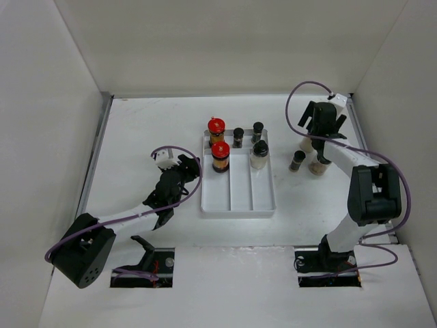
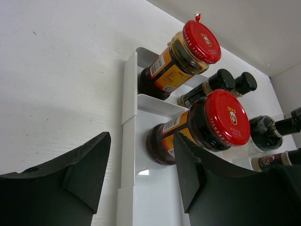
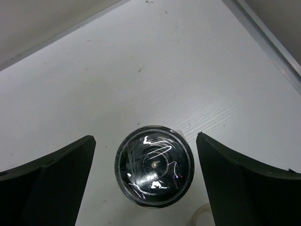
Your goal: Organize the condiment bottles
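Note:
Two red-capped bottles (image 1: 216,128) (image 1: 219,156) stand in the left lane of the white divided tray (image 1: 239,201). Three dark-lidded bottles (image 1: 237,137) (image 1: 257,131) (image 1: 259,154) stand in its other lanes. More dark-lidded bottles (image 1: 298,160) (image 1: 319,164) stand on the table right of the tray. My right gripper (image 1: 321,130) is open above them. In the right wrist view (image 3: 146,139) its fingers flank a black lid (image 3: 154,165) without touching it. My left gripper (image 1: 190,167) is open and empty by the tray's left wall (image 2: 128,117), near the closer red-capped bottle (image 2: 207,125).
White walls close in the table on the left, back and right. A metal rail (image 1: 95,157) runs along the left edge and another (image 3: 263,37) near the right gripper. The near half of the tray lanes holds nothing.

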